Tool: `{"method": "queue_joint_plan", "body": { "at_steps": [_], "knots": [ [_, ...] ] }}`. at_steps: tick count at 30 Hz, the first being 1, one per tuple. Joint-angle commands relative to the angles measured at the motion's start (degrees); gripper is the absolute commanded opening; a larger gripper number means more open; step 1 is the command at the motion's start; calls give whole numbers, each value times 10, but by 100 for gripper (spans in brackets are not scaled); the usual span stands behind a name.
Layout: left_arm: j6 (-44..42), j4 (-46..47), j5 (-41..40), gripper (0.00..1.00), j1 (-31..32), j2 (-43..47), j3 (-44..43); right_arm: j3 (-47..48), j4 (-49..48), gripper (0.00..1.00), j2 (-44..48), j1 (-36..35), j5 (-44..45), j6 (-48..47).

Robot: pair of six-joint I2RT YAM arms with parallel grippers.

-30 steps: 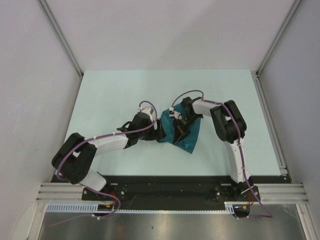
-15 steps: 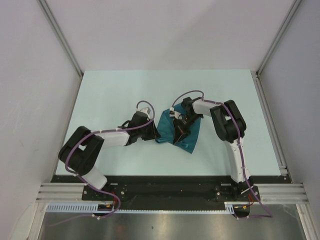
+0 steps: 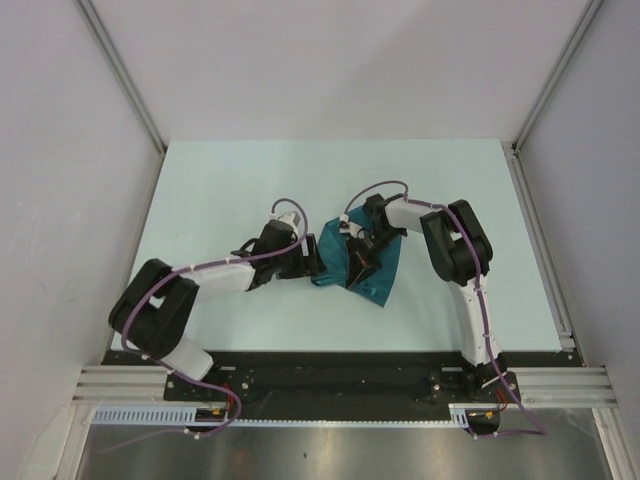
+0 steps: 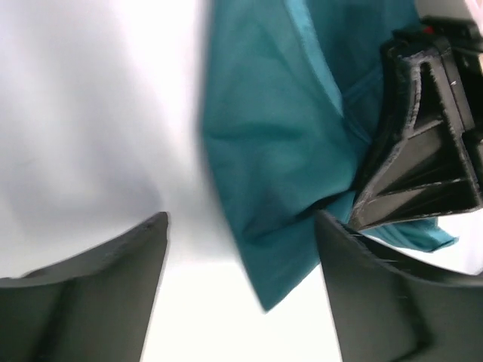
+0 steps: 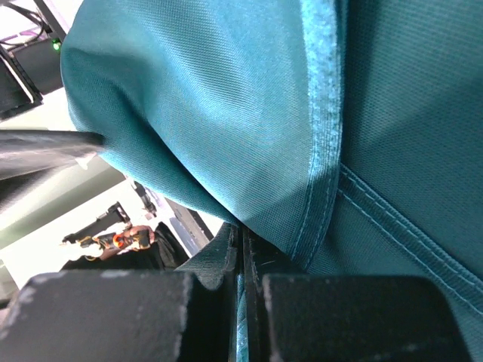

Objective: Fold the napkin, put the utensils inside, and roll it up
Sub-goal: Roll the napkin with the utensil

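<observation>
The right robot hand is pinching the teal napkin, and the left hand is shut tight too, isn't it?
Not quite. The left gripper is open, not shut tight: the left wrist view shows its two fingers standing wide apart. The right gripper is indeed pinching the teal napkin.

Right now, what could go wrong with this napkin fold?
The right arm's jaws pinch a thin fold of the napkin; a pull could slip it free. The left arm's jaws stand open at the napkin's edge, close to the right arm's jaws; reaching in could knock them together or crumple it.
</observation>
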State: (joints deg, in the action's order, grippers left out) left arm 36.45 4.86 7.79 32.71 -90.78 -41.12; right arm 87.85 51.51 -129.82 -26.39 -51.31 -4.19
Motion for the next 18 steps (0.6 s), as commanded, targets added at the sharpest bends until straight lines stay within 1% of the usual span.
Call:
{"method": "queue_joint_plan", "body": {
  "at_steps": [1, 4, 7, 9, 10, 12, 13, 16, 18],
  "knots": [
    [-30, -50, -66, 87, -10, 78, 23, 8, -25, 0, -26, 11, 43, 13],
    [-72, -1, -42, 88, -4, 129, 60, 8, -25, 0, -32, 15, 38, 16],
    [-113, 12, -13, 88, 19, 144, 71, 7, -25, 0, -33, 17, 32, 17],
    [-124, 10, -2, 89, 44, 141, 67, 7, -27, 0, -33, 20, 32, 22],
    [-116, 10, 6, 91, 48, 141, 67, 8, -28, 0, -35, 20, 33, 24],
    [-90, 2, 32, 91, 49, 138, 64, 7, -29, 0, -35, 20, 35, 26],
    [-56, -3, 37, 91, 49, 136, 62, 7, -30, 0, -35, 20, 37, 27],
    [-12, 2, 71, 90, 50, 132, 69, 7, -29, 0, -34, 21, 42, 29],
    [-1, 13, 85, 91, 51, 126, 70, 6, -30, 0, -33, 23, 43, 29]
  ]
}}
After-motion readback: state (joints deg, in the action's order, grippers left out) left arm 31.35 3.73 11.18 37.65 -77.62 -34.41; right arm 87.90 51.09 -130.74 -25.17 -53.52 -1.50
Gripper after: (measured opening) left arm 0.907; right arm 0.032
